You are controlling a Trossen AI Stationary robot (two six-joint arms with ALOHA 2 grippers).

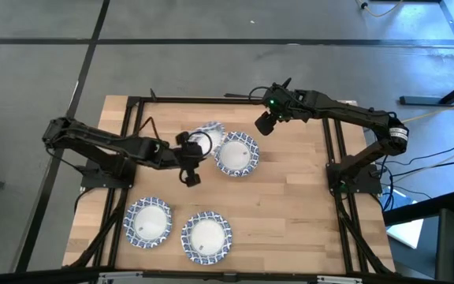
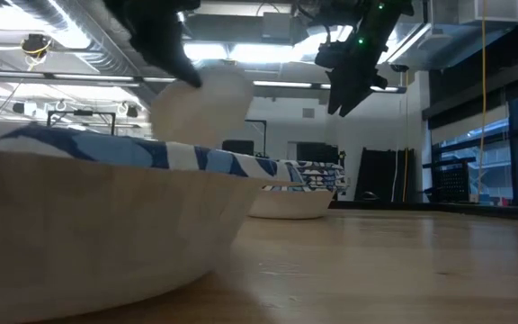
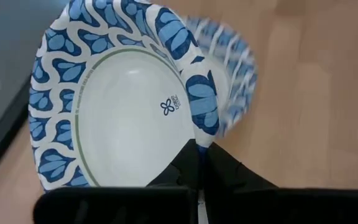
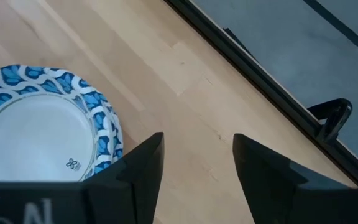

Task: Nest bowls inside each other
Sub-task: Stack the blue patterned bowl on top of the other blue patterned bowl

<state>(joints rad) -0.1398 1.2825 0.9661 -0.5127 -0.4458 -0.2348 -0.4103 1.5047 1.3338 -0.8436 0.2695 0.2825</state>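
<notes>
My left gripper (image 1: 199,147) (image 3: 201,149) is shut on one blue-and-white patterned bowl (image 1: 208,134) (image 3: 123,93), held tilted in the air near the table's middle; the low view shows its white underside (image 2: 203,103). Just to its right a second bowl (image 1: 236,153) (image 4: 39,137) rests on its base on the table. Two more bowls (image 1: 148,222) (image 1: 206,236) sit near the table's near edge. My right gripper (image 1: 264,124) (image 4: 197,140) hangs open in the air above the table, just beyond the second bowl's far right side, touching nothing. My left gripper pinches the bowl's patterned rim (image 3: 199,127) between its two fingers, one on the inner face and one on the outer. The fingers come slanting down from the table's left. The bowl is lifted clear of the table and tipped steeply on edge.
The wooden table (image 1: 290,205) has open wood on its right half and between the bowls. A black frame (image 1: 333,142) runs along the table's sides. In the low view the nearest bowl (image 2: 88,225) fills the left foreground.
</notes>
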